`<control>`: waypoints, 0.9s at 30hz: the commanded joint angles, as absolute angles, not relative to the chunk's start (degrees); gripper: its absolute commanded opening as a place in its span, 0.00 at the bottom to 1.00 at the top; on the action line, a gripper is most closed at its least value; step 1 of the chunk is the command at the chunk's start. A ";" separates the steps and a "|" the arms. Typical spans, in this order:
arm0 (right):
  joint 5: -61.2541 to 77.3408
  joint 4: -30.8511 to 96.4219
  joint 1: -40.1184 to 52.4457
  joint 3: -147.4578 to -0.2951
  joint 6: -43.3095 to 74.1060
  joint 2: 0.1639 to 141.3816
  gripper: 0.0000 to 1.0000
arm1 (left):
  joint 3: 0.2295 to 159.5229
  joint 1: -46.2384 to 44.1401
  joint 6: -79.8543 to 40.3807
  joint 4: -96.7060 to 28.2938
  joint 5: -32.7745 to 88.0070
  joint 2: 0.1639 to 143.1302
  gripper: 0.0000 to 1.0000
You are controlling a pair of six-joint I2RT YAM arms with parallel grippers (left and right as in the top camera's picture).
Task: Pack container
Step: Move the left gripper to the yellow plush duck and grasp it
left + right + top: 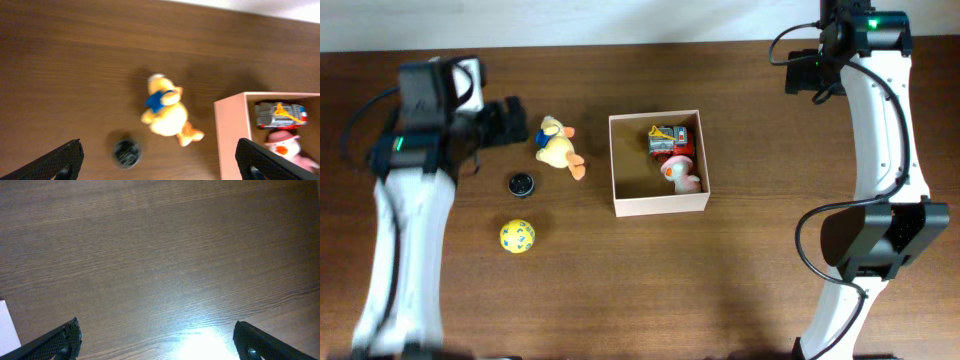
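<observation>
The left jaws are held wide apart and empty, just left of a duck (558, 146). The container (660, 205) is set mid-way along the worktop (750, 300), right of the duck. A car (668, 138), its markings too blurred to be read, is seen inside. The right jaws are spread wide, empty.

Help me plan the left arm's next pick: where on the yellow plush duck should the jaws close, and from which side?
Take the yellow plush duck across its round belly, coming straight down from above. It lies flat on the table, long axis running from head to orange feet, so the left gripper should likely straddle that axis with its open jaws at the soft middle.
</observation>
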State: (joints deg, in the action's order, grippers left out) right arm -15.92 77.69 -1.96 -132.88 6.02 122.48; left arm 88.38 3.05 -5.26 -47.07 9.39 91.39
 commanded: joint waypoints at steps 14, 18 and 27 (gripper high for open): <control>-16.97 77.58 -2.28 -133.73 6.26 122.52 0.99 | 91.22 0.38 -5.58 -38.92 19.14 111.20 0.99; -16.97 77.58 -2.28 -133.73 6.26 122.52 0.99 | 91.22 -3.22 -5.58 -37.98 12.25 114.83 0.99; -16.97 77.58 -2.28 -133.73 6.26 122.52 0.99 | 91.20 -8.80 -11.55 -38.17 -5.93 118.93 0.99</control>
